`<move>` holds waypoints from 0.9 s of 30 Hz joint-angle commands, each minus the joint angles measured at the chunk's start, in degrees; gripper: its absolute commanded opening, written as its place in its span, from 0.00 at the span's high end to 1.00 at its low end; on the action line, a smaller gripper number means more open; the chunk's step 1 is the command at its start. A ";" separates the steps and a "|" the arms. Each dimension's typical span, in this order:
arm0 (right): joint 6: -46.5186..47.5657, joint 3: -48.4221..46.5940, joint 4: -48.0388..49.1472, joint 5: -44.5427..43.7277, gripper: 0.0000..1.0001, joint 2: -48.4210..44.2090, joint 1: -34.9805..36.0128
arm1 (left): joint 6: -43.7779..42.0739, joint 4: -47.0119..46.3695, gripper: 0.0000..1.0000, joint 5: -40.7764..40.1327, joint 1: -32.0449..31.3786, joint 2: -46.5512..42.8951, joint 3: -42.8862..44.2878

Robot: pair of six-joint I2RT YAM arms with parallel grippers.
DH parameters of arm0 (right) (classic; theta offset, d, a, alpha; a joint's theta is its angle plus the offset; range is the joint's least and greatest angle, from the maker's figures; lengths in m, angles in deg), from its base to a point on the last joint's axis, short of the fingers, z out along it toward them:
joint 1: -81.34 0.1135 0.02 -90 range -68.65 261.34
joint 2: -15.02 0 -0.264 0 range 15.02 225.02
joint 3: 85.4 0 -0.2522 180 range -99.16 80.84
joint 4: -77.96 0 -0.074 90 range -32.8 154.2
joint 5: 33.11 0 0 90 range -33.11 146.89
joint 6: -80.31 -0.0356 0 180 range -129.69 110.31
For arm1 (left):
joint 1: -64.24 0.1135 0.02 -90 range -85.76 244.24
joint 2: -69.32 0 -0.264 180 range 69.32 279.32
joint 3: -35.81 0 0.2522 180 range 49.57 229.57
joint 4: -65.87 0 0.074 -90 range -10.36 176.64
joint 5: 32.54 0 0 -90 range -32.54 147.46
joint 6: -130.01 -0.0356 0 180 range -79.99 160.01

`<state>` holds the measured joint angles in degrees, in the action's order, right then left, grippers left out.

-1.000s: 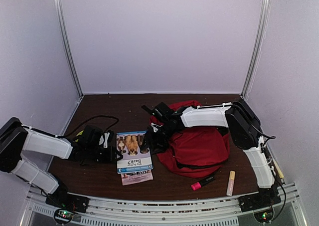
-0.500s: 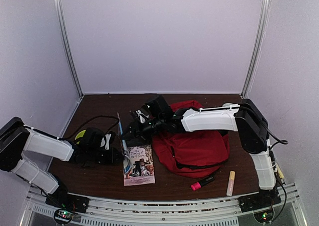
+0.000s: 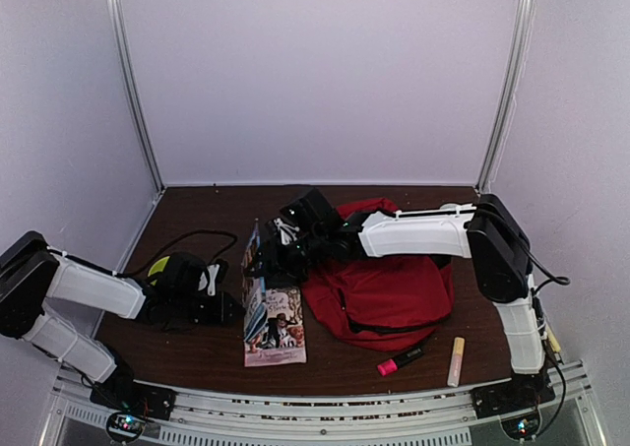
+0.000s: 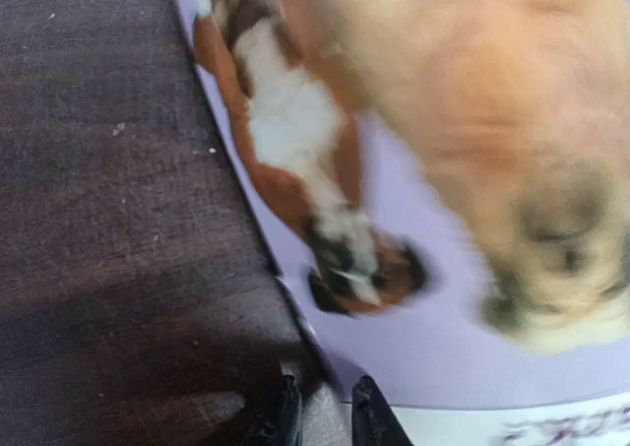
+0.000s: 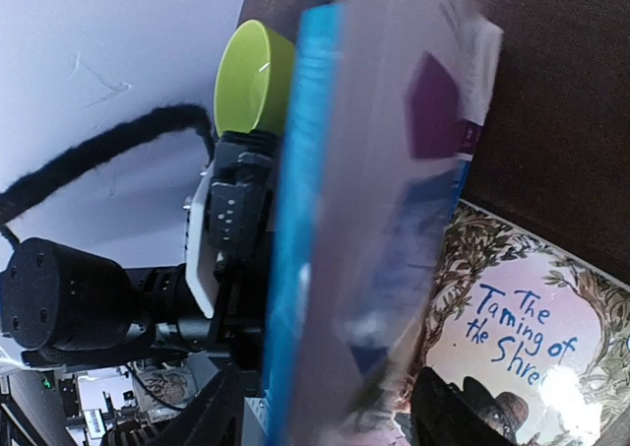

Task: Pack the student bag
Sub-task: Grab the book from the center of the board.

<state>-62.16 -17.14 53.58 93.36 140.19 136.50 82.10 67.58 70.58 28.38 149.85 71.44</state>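
Student bag (image 3: 389, 293) lies slumped on the right half of table (image 3: 197, 210). L gripper (image 4: 320, 421): jaws nearly together at bottom edge of dog book (image 3: 256, 279); can't tell if pinching. R gripper (image 5: 330, 416) straddles that book, jaws part open, grip unclear. 2 books: dog book upright, Shrew book (image 3: 278, 333) flat. 2 markers: pink marker (image 3: 399, 360), pale yellow marker (image 3: 457, 359). Green cup (image 3: 157, 266) mostly hidden.

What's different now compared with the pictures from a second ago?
The right pincer swung left and tipped the dog book up on its edge, gripping it and uncovering the Taming of the Shrew book beneath. The red backpack and pink highlighter stayed put.
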 commanded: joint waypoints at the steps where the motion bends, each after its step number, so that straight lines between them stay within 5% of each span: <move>1: 0.57 3.29 -0.78 -2.84 0.39 -2.00 0.07 | -0.65 4.34 0.78 0.79 -0.88 1.37 -1.39; 6: -3.07 5.50 7.21 3.38 0.39 -2.79 -0.02 | -0.52 4.24 0.78 0.55 -0.88 1.31 -1.89; 12: -1.30 7.14 5.67 0.29 1.00 -5.25 -0.97 | -0.47 5.20 0.78 0.32 -0.89 -0.71 -1.86; 15: 1.44 8.30 4.44 -1.04 1.00 -8.68 -2.08 | -3.06 8.57 0.73 -0.93 -0.91 -6.62 -1.37; 20: 10.74 7.71 -5.22 -2.33 1.00 -19.27 -5.45 | -9.58 19.12 0.48 -7.12 -1.15 -24.74 2.04; 24: 13.13 14.03 -6.58 -1.11 1.00 -30.76 -11.57 | -17.87 25.88 0.44 -9.78 -2.54 -34.21 8.58; 27: 15.83 20.38 -10.90 -4.12 1.00 -39.44 -17.31 | -22.12 27.51 0.43 -9.99 -6.58 -30.90 14.86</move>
<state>-51.89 -3.04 47.53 92.29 110.44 125.22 68.85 90.77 63.13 25.76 116.67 79.19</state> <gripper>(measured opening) 0.047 0.568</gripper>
